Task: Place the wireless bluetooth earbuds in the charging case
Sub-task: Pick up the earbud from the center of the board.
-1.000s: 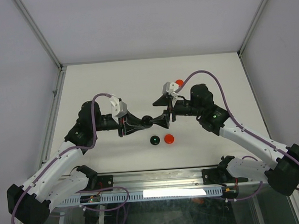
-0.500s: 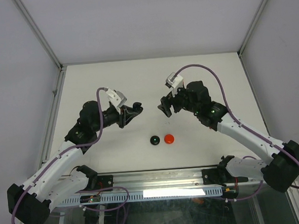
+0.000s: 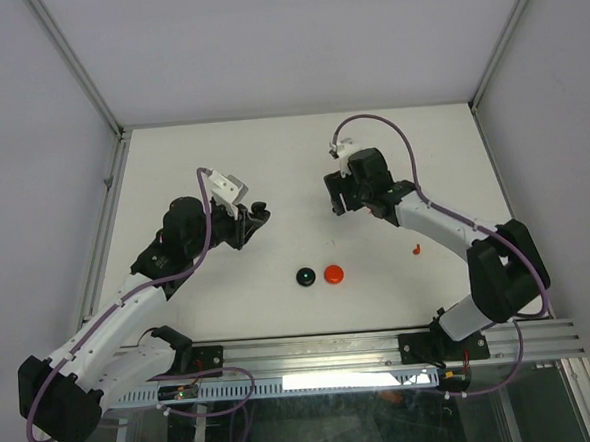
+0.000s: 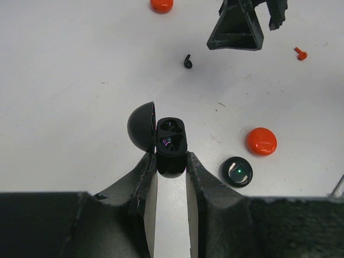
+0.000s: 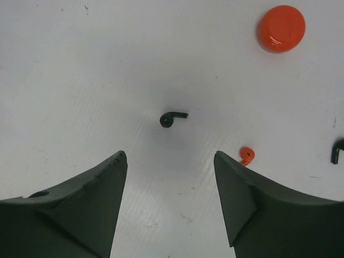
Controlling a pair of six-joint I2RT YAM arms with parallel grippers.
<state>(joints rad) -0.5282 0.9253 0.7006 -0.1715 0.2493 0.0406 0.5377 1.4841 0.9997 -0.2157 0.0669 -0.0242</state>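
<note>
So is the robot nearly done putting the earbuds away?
Not nearly. Done: the left gripper holds the black case with its lid open; both slots look empty. In hand: the right gripper hangs open over a black earbud on the table, not touching it. Left: grab it, slot it in, then the other black earbud nearby.

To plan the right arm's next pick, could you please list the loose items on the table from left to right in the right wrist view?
black earbud → red earbud → round red disc → what looks like a second black earbud, cut off at the right edge.
</note>
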